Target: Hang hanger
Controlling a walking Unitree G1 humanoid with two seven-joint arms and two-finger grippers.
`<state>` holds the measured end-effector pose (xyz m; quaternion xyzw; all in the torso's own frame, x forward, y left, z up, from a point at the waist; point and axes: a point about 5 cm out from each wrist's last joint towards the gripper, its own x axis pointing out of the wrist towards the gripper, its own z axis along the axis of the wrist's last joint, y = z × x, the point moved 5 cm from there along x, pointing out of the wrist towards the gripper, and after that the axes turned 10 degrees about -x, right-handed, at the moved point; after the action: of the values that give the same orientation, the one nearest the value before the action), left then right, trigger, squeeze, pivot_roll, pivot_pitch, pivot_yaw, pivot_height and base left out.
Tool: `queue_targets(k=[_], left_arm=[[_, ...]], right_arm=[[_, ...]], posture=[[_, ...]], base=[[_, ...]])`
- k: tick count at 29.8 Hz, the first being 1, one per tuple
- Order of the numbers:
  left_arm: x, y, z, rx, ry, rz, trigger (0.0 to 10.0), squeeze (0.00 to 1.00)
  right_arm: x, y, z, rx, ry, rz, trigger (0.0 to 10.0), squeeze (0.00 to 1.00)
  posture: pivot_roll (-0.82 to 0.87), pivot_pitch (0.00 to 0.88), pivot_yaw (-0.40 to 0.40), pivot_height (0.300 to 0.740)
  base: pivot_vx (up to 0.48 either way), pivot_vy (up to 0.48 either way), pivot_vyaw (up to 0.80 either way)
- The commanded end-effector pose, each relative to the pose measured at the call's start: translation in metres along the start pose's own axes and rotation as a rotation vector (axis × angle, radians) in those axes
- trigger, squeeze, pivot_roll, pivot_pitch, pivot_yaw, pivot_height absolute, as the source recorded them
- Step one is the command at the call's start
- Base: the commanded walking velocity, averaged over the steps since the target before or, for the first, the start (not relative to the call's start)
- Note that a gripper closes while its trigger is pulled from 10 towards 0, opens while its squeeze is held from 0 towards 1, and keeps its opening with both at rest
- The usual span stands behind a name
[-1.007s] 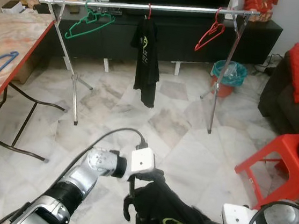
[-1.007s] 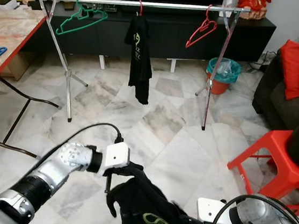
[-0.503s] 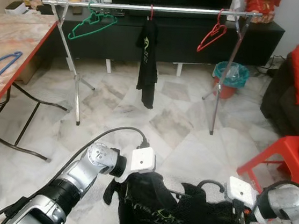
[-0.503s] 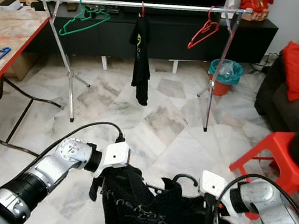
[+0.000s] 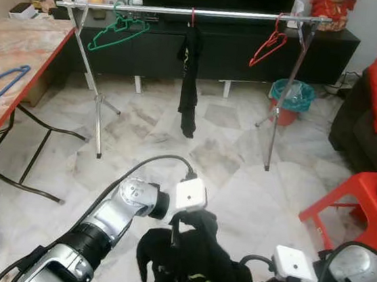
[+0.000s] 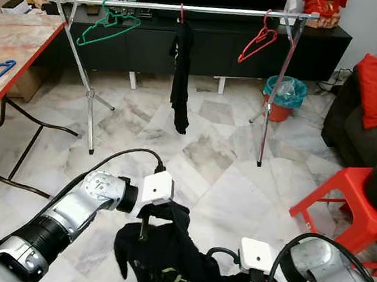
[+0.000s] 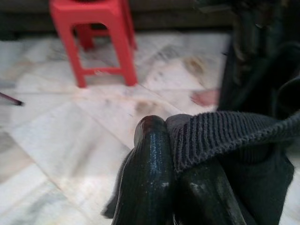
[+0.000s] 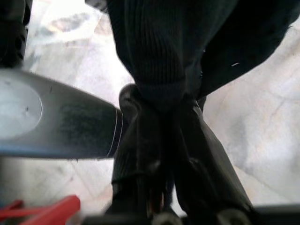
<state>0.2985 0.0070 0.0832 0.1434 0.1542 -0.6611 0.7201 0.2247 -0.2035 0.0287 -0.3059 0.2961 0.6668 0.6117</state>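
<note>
My left end effector [image 5: 177,229] pinches the black shirt's [image 5: 204,275] ribbed collar; my right end effector [image 8: 161,154] grips its other edge. The shirt sags between them, near me, well short of the far clothes rail [image 5: 190,10].

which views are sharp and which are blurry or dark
Left and right eye views: evenly lit, sharp on the clothes rack. Left wrist view: black garment ribbing crisp, red stool soft. Right wrist view: dim, close fabric and left gripper area blurred, floor overexposed.
</note>
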Motion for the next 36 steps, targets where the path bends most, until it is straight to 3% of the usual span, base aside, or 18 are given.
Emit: queue_targets(k=[1,6,10,11,12,13,28,36], left_arm=[[-0.002,-0.004,-0.004,-0.005,0.026,-0.022,10.0,0.0],[-0.009,0.0,-0.011,-0.031,0.053,0.015,10.0,0.0],[-0.009,0.001,-0.014,-0.043,0.052,0.026,10.0,0.0],[-0.009,-0.001,-0.011,-0.06,0.036,0.016,10.0,0.06],[-0.009,-0.002,-0.01,-0.063,0.031,0.004,10.0,0.87],[-0.009,-0.004,-0.009,-0.067,0.027,-0.009,10.0,1.0],[-0.012,0.008,-0.007,-0.074,0.023,0.069,10.0,1.0],[-0.023,0.022,-0.01,-0.084,0.033,0.142,10.0,1.0]], right_arm=[[-0.003,-0.01,0.004,-0.03,-0.002,-0.051,10.0,0.0],[-0.012,-0.034,0.018,-0.025,-0.075,-0.16,10.0,0.0],[-0.013,-0.034,0.023,-0.037,-0.088,-0.153,10.0,0.0],[-0.013,-0.034,0.024,-0.042,-0.09,-0.151,10.0,0.0],[-0.013,-0.034,0.025,-0.043,-0.094,-0.152,10.0,0.0],[-0.013,-0.035,0.025,-0.042,-0.1,-0.151,10.0,0.0],[-0.01,-0.029,0.038,-0.052,-0.163,-0.083,10.0,0.0],[-0.008,-0.027,0.036,-0.034,-0.168,-0.077,10.0,0.0]], posture=[[-0.05,0.004,0.047,0.74],[-0.04,0.004,0.049,0.74],[-0.04,0.004,0.049,0.74],[-0.04,0.004,0.049,0.74],[-0.04,0.004,0.049,0.74],[-0.04,0.007,0.048,0.74],[-0.03,0.013,0.051,0.74],[-0.03,0.01,0.05,0.74]], base=[[0.0,0.0,0.0],[0.0,0.0,0.0],[0.0,0.0,0.0],[0.0,0.0,0.0],[0.0,0.0,0.0],[0.0,0.0,0.0],[0.0,0.0,0.0],[0.0,0.0,0.0]])
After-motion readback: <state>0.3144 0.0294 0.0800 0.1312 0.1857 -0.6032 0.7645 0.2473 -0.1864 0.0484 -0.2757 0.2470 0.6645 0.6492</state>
